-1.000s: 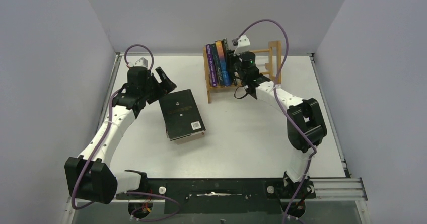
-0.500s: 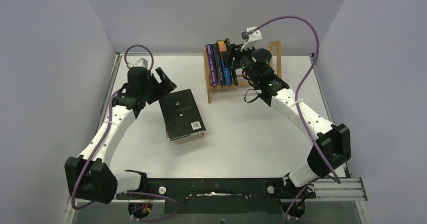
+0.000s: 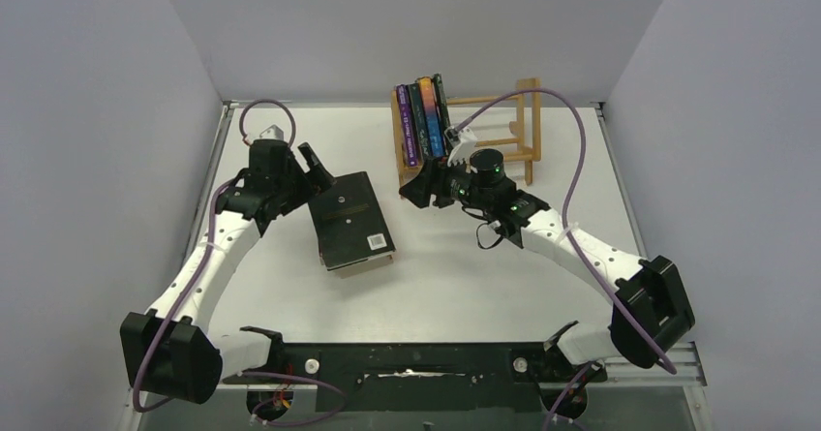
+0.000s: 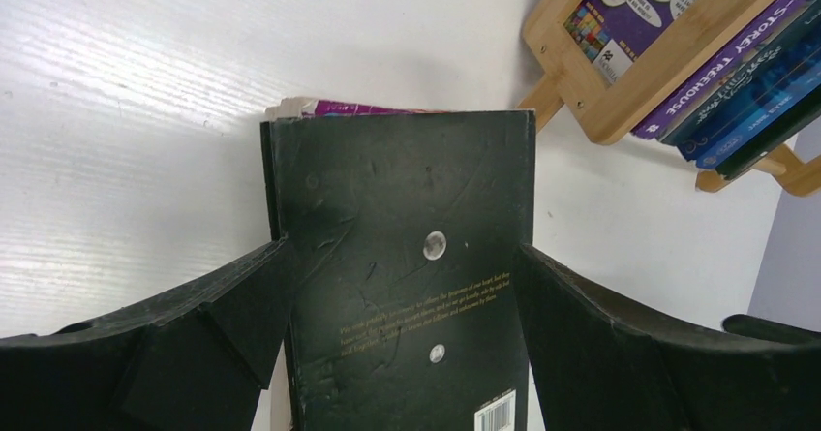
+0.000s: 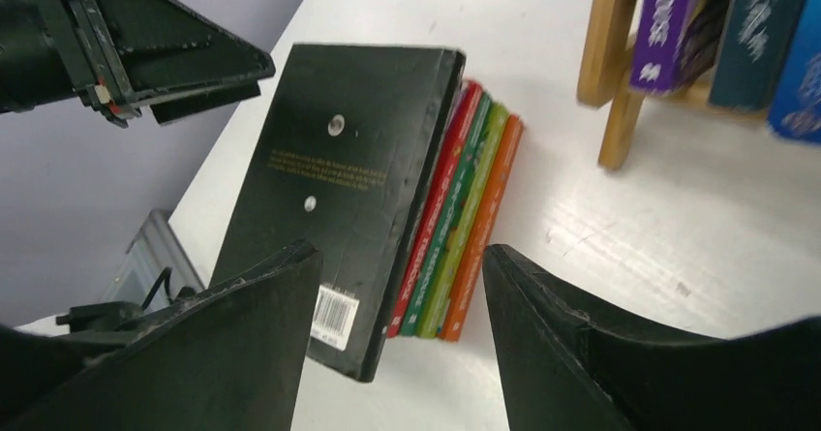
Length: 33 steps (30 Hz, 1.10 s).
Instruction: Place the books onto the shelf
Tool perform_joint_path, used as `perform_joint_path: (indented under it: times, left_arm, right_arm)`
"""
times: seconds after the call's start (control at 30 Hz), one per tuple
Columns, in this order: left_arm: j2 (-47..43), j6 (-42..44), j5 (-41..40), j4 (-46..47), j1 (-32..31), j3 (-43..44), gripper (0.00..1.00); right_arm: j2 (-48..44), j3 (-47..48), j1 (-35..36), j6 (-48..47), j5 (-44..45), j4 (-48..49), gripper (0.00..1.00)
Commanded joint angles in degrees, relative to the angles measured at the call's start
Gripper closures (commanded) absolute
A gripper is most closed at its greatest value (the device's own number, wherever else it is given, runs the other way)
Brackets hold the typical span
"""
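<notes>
Several books (image 3: 421, 126) upright in shelf (image 3: 528, 121), far centre; stack (image 3: 350, 223) flat on desk (image 3: 465, 286), left. Left tool (image 4: 402, 286) wide open astride black top book (image 4: 407, 208), gripping nothing; right tool (image 5: 397, 286) open, empty. Best to close squarely on top book alone.

Black top book (image 3: 350, 220), red, green, orange spines (image 5: 455, 228), light-wood shelf (image 3: 529, 111)

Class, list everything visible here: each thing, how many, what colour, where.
table: one, white, under everything
shelf: one, light wood, table's far side
shelved books: four, purple, teal, blue, black, upright at the shelf's left end
stacked books: at least five, black on top, red, green and orange spines below, flat on the table
left gripper: one, black, open at the stack's far end
right gripper: one, black, open between stack and shelf
</notes>
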Motion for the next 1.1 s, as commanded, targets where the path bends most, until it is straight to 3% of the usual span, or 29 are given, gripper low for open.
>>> perform_joint_path:
  times: [0.0,0.7,1.07]
  left_arm:
    - [-2.88,-1.22,-2.65,-1.15,-0.7,-0.79,0.18]
    - [-1.5,-1.55,-1.6,1.23,-1.22,-3.0,0.18]
    - [0.2,-1.61,-0.35,2.87,-1.91,-1.93,0.18]
  right_arm:
    - [-2.36,-1.28,1.6,5.65,-2.37,3.55,0.37]
    - [9.05,-0.84,2.79,12.57,-12.37,6.89,0.31]
    - [14.79,-2.87,2.83,18.01,-18.04,15.28,0.28]
